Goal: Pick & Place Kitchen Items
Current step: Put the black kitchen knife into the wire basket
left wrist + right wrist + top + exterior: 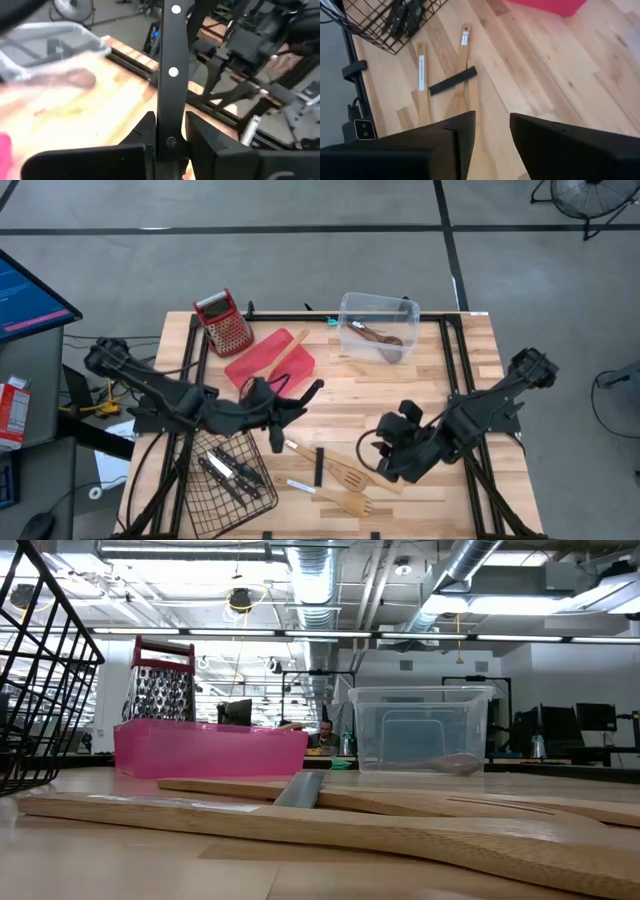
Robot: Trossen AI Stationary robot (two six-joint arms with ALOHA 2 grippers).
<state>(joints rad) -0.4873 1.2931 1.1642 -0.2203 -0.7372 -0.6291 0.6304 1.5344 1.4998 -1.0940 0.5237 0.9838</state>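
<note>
3 steel rivets stud the black-handled knife [167, 75] pinched by the left gripper [169, 137].

High cam: overhead, straight down, whole table [400, 405] plus floor around. Low cam: at tabletop level, close behind wooden turners [330, 825], facing across to pink tray [205, 748], clear bin [420, 728] and room beyond. Left wrist cam: tight on held knife [169, 75], bin behind. Right wrist cam: looks down on turners, basket [385, 22] corner. Turners shared by high, low, right wrist.
</note>
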